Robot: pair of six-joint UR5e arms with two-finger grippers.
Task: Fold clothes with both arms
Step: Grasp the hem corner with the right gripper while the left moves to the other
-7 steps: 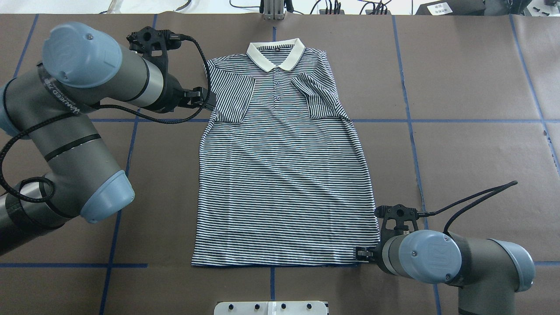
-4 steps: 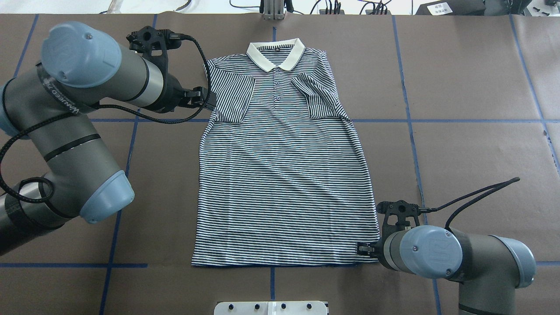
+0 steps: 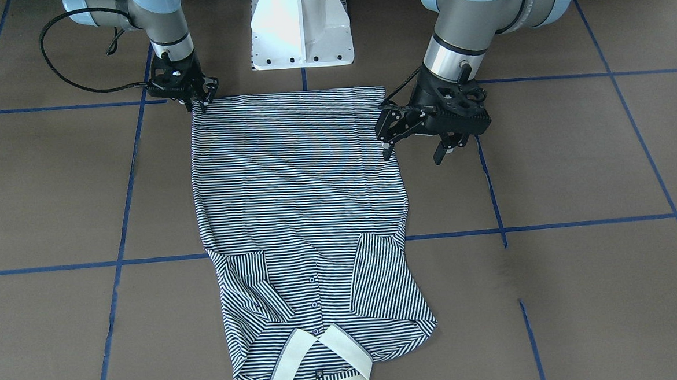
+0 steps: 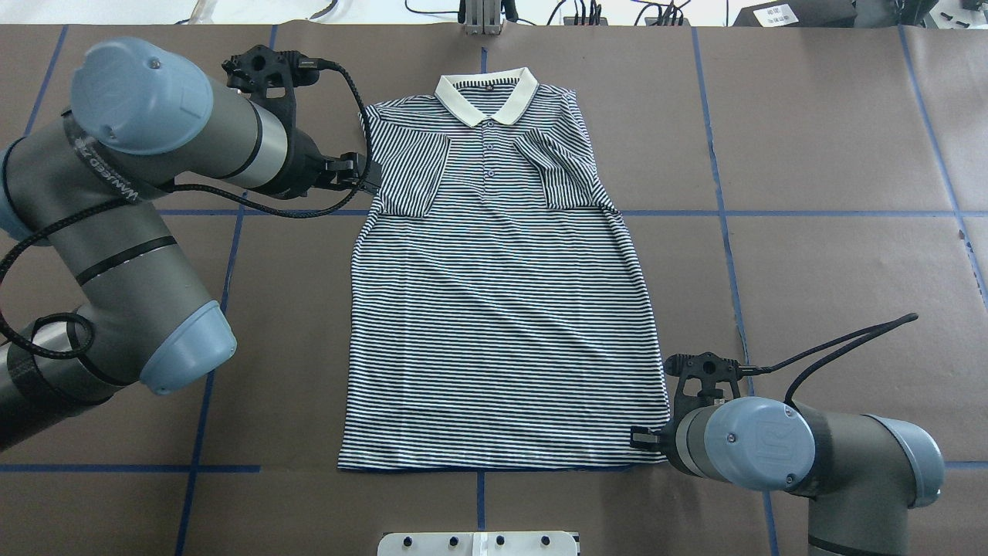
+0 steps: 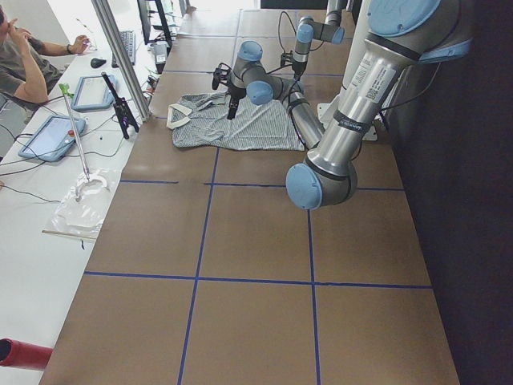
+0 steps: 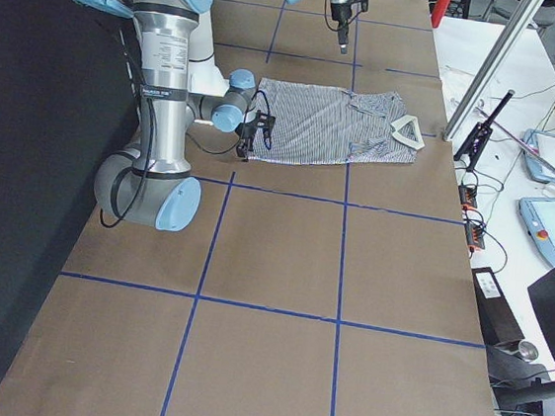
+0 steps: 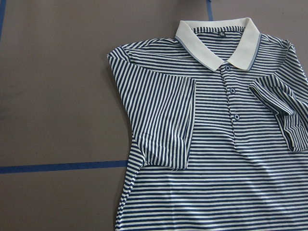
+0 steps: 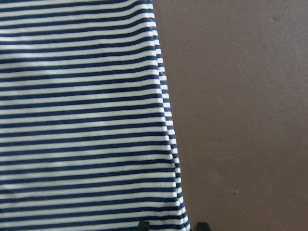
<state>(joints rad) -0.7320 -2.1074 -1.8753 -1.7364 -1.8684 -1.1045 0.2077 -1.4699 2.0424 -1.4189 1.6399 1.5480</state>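
The right hand [image 3: 199, 103] is down at the shirt's [image 4: 502, 309] hem corner on the robot's right. It is partly open and closing: in its wrist view two black fingertips [image 8: 143, 224] stand apart at the lower frame edge, one over the stripes and one over bare tabletop [image 4: 810, 154], with the shirt's side edge running between them. That edge is nearly straight and lies flat.

The left hand [image 3: 414, 150] is open, its jaws spread wide. It hangs raised above the tabletop just beside the shirt's other side edge, one finger near the fabric and the other over bare brown surface.

The shirt lies flat, front up, in the middle of the tabletop. Its cream collar [image 4: 486, 96] points away from the robot. Both short sleeves [image 4: 413, 174] are folded in over the chest. The hem runs just above a blue tape line [image 4: 116, 468] and faces the white base [image 3: 301, 30].

Wide bare tabletop lies open on both sides of the shirt and beyond each arm. At the far edge, beyond the collar, sit cables and a metal post [image 4: 482, 19].
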